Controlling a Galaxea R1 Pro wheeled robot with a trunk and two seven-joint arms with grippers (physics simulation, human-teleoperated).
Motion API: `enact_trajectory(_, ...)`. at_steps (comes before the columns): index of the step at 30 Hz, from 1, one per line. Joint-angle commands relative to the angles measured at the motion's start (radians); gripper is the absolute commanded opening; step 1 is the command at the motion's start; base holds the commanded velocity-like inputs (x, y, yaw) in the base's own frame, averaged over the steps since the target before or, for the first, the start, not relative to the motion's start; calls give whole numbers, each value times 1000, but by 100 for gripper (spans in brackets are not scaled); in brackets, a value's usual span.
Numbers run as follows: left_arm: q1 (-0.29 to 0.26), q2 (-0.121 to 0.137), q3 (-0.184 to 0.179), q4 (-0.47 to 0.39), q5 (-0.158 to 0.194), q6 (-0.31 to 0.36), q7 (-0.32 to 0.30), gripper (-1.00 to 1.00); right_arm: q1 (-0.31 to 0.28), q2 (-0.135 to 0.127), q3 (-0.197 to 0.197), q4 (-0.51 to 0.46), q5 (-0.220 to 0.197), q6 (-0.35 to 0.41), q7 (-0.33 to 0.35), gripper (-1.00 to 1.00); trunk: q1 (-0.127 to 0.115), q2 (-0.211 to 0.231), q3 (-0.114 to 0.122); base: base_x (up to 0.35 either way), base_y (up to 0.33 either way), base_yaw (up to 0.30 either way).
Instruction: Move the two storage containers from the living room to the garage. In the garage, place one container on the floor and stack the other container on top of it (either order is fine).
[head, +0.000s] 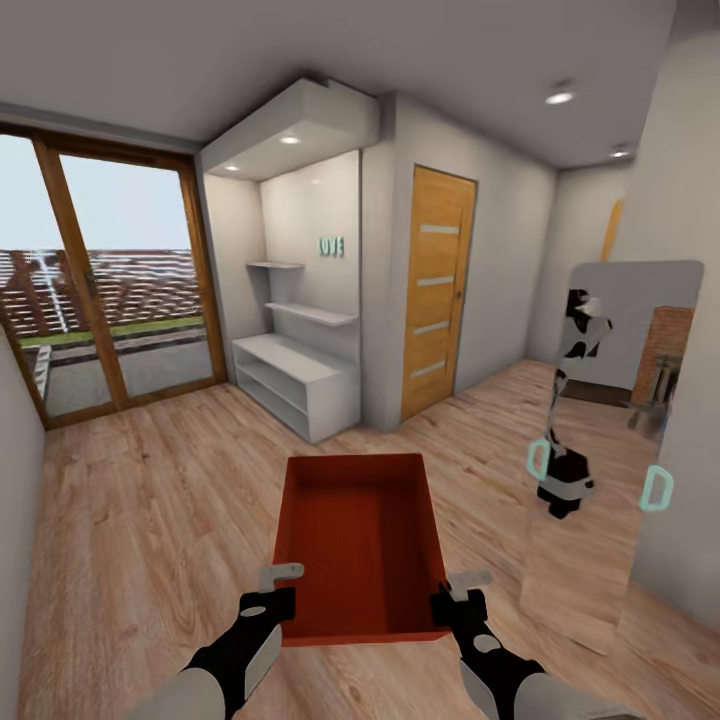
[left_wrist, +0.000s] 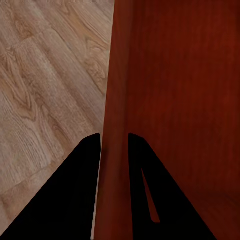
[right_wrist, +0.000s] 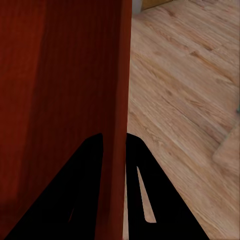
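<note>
Both grippers sit nearest the head camera, each clamped on a side wall of one orange-red storage container (head: 360, 545) held above the pale wood-plank floor (head: 150, 520). Left gripper (head: 272, 592) pinches the left wall near its near corner, one finger inside, one outside; right gripper (head: 457, 592) pinches the right wall likewise. Wrist views confirm thin wall edges (left_wrist: 114, 150) (right_wrist: 114, 150) between dark fingers. Ahead, open floor runs to a glass sliding door (head: 110, 290), white shelving (head: 295, 375) and a closed wooden door (head: 438, 290). A leaning mirror (head: 610, 440) narrows the right side.
</note>
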Motion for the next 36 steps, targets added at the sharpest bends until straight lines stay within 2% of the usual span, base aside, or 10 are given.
enact_trajectory(1, 0, 6, 5, -2, -5, 6, 15, -100, -1, 0, -38, 0, -9, -5, -15, -100, 1, -1, -1, 322, 0, 0)
enact_trajectory(22, 0, 6, 5, -2, -5, 6, 15, -100, -1, -1, -38, 0, -9, -6, -15, -100, 1, -1, -1, 322, 12, -9)
enact_trajectory(36, 0, 6, 5, -3, -5, 6, 15, -100, -1, -1, -38, 0, -9, -6, -15, -100, 1, -1, -1, 322, 144, -245)
